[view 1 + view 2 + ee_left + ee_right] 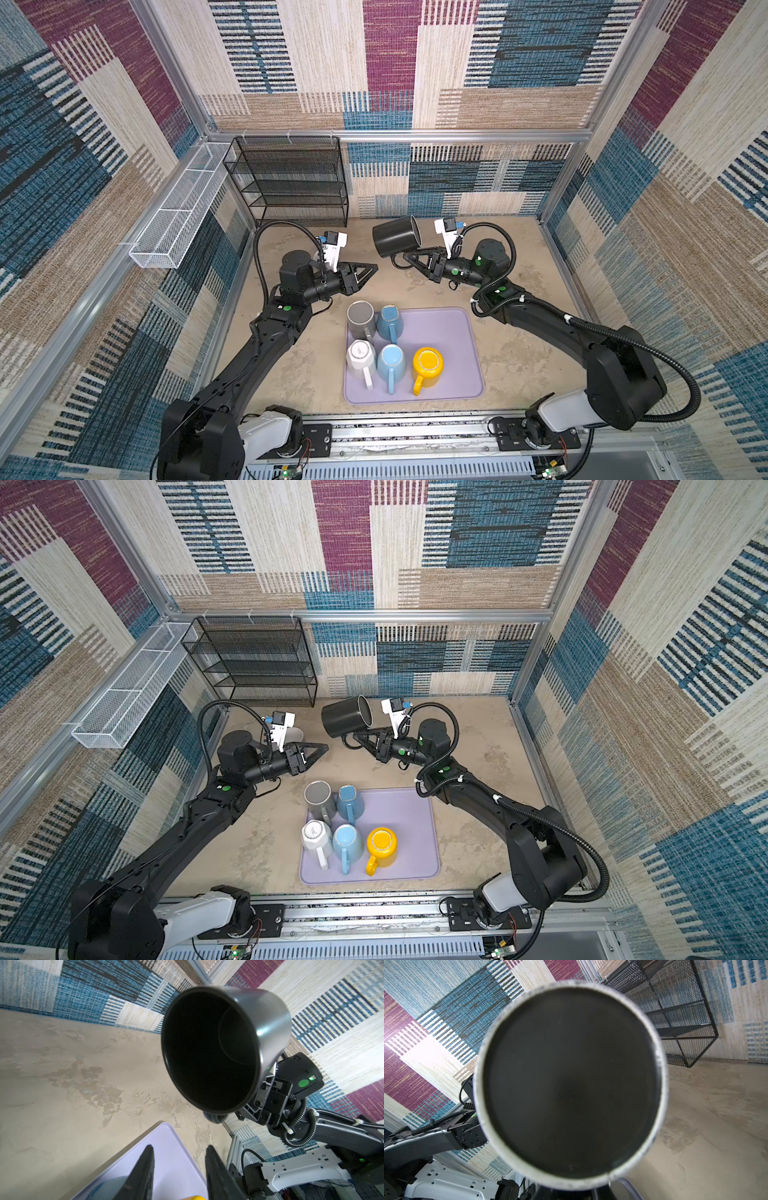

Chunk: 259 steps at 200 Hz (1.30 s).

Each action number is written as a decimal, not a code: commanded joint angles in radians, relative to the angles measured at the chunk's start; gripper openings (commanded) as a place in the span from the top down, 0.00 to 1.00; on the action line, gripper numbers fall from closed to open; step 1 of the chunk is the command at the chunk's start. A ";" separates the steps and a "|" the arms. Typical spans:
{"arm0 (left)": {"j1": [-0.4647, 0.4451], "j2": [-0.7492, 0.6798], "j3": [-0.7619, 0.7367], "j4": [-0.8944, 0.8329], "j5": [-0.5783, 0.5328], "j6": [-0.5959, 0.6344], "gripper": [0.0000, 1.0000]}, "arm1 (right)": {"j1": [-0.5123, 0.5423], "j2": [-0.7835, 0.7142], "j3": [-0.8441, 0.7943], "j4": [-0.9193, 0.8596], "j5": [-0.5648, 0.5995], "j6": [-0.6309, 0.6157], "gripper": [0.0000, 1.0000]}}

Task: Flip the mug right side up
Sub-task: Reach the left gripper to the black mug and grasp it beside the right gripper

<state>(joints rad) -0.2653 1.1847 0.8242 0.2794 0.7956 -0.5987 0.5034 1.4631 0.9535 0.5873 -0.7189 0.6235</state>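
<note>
While right hand [411, 258] holds black mug [395, 240], mottled beige tabletop [519, 353], patchwork walls [390, 62]

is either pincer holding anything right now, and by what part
The right pincer holds the glossy black cylindrical mug by its handle, off the table and tipped on its side. The left pincer is open and holds nothing.

— What stands at eleven o'clock on the table?
— A black mesh shelf [291, 178], with a white wire basket [174, 216] at ten.
— And toward six?
— A lavender tray [453, 340], lying flat.
</note>
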 commanded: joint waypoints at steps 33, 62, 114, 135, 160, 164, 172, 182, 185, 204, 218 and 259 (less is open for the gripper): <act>-0.037 0.011 -0.017 0.190 0.067 -0.043 0.62 | 0.001 0.001 0.010 0.174 -0.052 0.027 1.00; -0.054 0.027 -0.011 0.233 0.076 -0.055 0.61 | 0.000 0.002 0.007 0.192 -0.070 0.031 1.00; -0.078 0.066 -0.005 0.322 0.087 -0.099 0.61 | 0.002 0.004 0.005 0.216 -0.098 0.041 1.00; -0.085 0.082 -0.006 0.404 0.093 -0.122 0.61 | 0.001 0.004 0.004 0.221 -0.105 0.044 1.00; -0.092 0.101 -0.001 0.453 0.095 -0.144 0.61 | 0.004 0.004 0.004 0.229 -0.112 0.050 1.00; -0.092 0.102 -0.003 0.463 0.095 -0.149 0.60 | 0.003 0.006 0.003 0.231 -0.113 0.052 1.00; -0.093 0.106 -0.005 0.482 0.096 -0.156 0.60 | 0.003 0.005 0.001 0.237 -0.114 0.056 1.00; -0.094 0.111 -0.006 0.504 0.094 -0.165 0.60 | 0.004 0.006 -0.002 0.246 -0.114 0.062 1.00; -0.094 0.113 -0.007 0.509 0.093 -0.167 0.61 | 0.004 0.006 -0.003 0.247 -0.114 0.063 1.00; -0.094 0.120 -0.009 0.540 0.087 -0.181 0.61 | 0.005 0.008 -0.012 0.271 -0.113 0.078 1.00; -0.097 0.125 -0.007 0.559 0.085 -0.190 0.61 | 0.006 0.010 -0.013 0.283 -0.115 0.086 1.00; -0.100 0.137 -0.003 0.590 0.083 -0.206 0.62 | 0.015 0.019 -0.017 0.316 -0.119 0.106 1.00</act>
<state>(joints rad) -0.3630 1.3182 0.8135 0.7731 0.8745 -0.7868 0.5121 1.4796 0.9375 0.7963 -0.8181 0.7063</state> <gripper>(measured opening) 0.387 0.196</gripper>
